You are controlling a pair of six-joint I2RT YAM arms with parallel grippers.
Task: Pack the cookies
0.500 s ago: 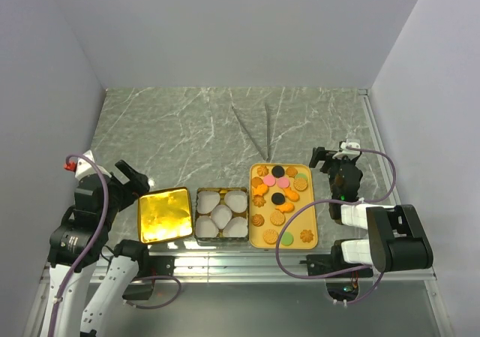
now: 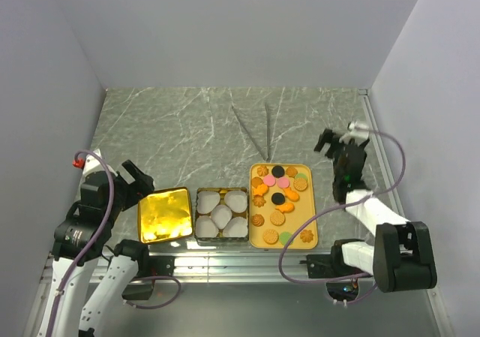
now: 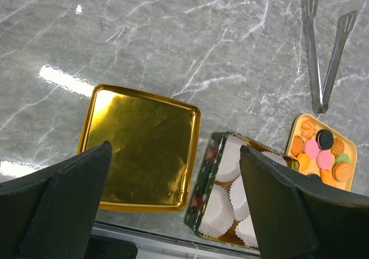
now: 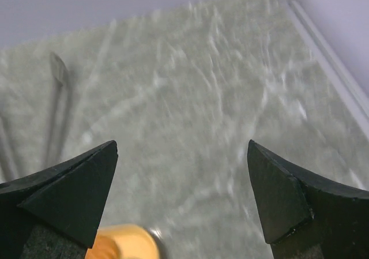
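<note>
Many small cookies (image 2: 279, 198) in golden-brown, orange, pink, green and black lie on a yellow tray (image 2: 288, 239) at centre right; some show in the left wrist view (image 3: 323, 149). A patterned tin (image 2: 222, 213) beside it holds several empty white paper cups (image 3: 229, 160). Its gold lid (image 2: 164, 215) lies open side up to the left, also in the left wrist view (image 3: 141, 146). My left gripper (image 2: 136, 179) is open and empty, raised above the lid's left edge. My right gripper (image 2: 337, 140) is open and empty, raised right of the tray's far corner.
Metal tongs (image 2: 262, 128) lie on the marble table behind the tray, also in the left wrist view (image 3: 323, 45). A blurred corner of the yellow tray (image 4: 124, 243) shows in the right wrist view. A metal rail runs along the table's right edge (image 2: 377, 145).
My right gripper has risen and swung away from the tray toward the back right. My left arm has shifted slightly forward and right.
</note>
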